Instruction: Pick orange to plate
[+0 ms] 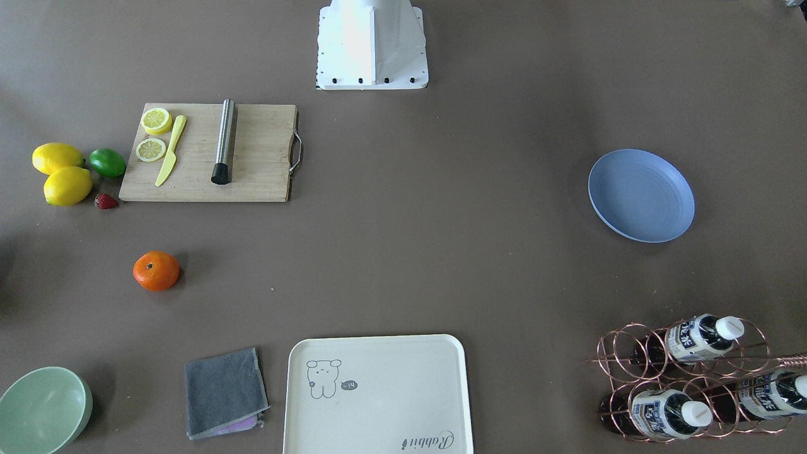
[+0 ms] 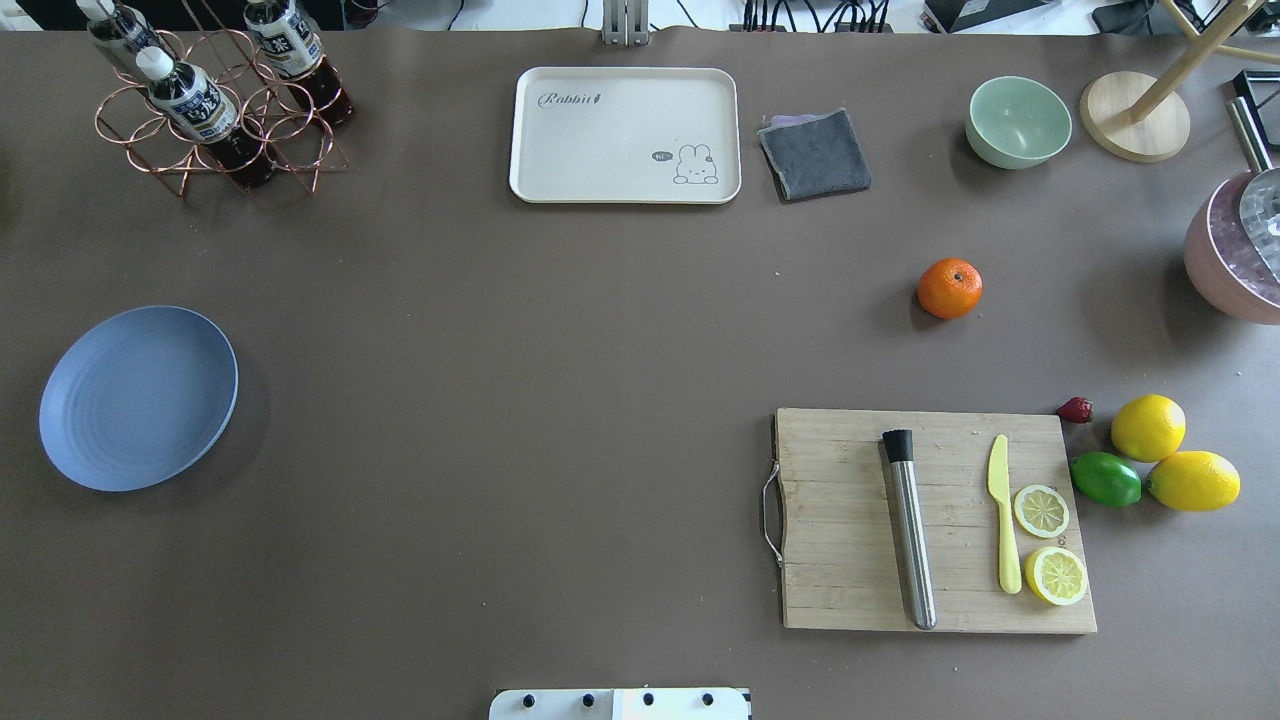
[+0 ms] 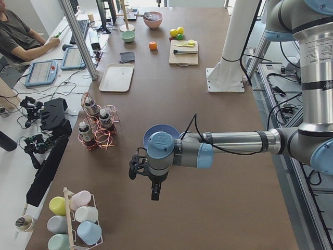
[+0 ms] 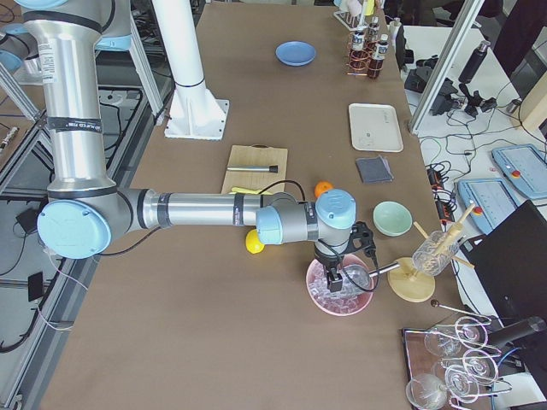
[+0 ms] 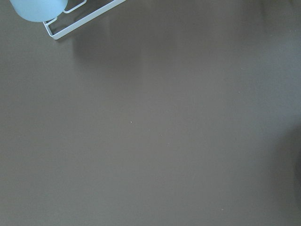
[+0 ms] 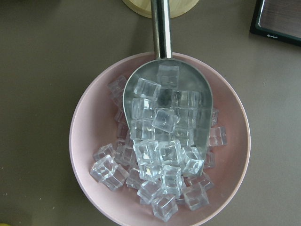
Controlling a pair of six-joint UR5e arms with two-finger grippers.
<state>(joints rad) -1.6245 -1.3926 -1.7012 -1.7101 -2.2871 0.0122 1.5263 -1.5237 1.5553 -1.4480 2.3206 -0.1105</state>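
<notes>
The orange (image 2: 949, 288) (image 1: 156, 270) lies alone on the brown table, on my right side, between the cutting board and the grey cloth. The periwinkle plate (image 2: 138, 397) (image 1: 640, 195) sits bare far across on my left side. Neither arm enters the overhead or front view. In the exterior left view my left gripper (image 3: 134, 169) hangs over bare table near the plate (image 3: 166, 128). My right gripper (image 4: 340, 272) hovers over a pink bowl of ice, right of the orange (image 4: 322, 189). Whether either gripper is open or shut, I cannot tell.
A cutting board (image 2: 850, 600) with a steel rod, a yellow knife and lemon slices lies near the base, with lemons, a lime (image 2: 1105, 479) and a strawberry beside it. A cream tray (image 2: 625, 135), cloth, green bowl (image 2: 1018, 121), bottle rack (image 2: 215, 110) and ice bowl (image 6: 94, 122) line the far edge.
</notes>
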